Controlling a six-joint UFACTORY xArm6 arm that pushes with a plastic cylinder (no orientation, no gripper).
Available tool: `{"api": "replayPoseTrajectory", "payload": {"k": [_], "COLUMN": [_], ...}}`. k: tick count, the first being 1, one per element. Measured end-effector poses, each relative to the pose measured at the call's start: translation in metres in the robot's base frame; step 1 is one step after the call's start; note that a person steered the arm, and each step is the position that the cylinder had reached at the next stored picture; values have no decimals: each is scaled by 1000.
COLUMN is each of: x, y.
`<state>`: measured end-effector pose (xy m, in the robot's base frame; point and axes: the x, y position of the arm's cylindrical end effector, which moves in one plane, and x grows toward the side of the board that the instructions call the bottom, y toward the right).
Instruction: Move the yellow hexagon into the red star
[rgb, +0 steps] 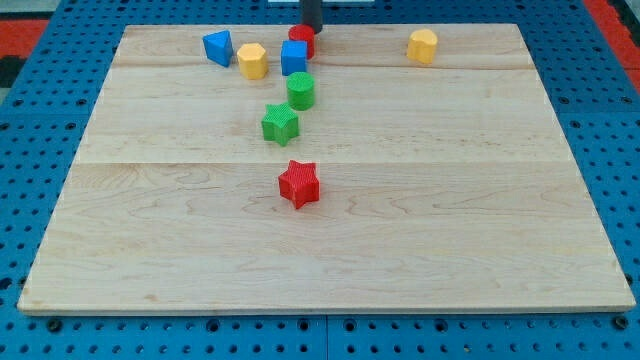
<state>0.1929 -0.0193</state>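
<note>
Pale wooden tabletop (450, 250) on blue pegboard. No claw fitted: my tip (311, 30) sits at top edge, seemingly touching the red cylinder block (301, 38), well off target. Yellow hexagon block (252, 61) waits top-left between blue triangular block (217, 47) and blue cube (293, 57). Red star block (299, 184) is mid-board; green star block (280, 124) and green cylinder block (301, 90) crowd the direct lane. Open room lies left.

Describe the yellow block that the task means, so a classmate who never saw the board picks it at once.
Start at the wooden board's top edge, left of centre. In that cluster, the yellow hexagon sits between the blue triangle and blue cube. The other yellow block stands alone, far right.
</note>
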Motion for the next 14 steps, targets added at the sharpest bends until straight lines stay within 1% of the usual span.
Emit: {"api": "replayPoseTrajectory", "payload": {"k": [1,2,5,6,7,8,9,11,12,13,14], "x": [0,0,44,73,90,128,148,213,235,235,261], "y": [-16,-65,-76,-82,-88,-88,-83,-84,-68,-82,-91]}}
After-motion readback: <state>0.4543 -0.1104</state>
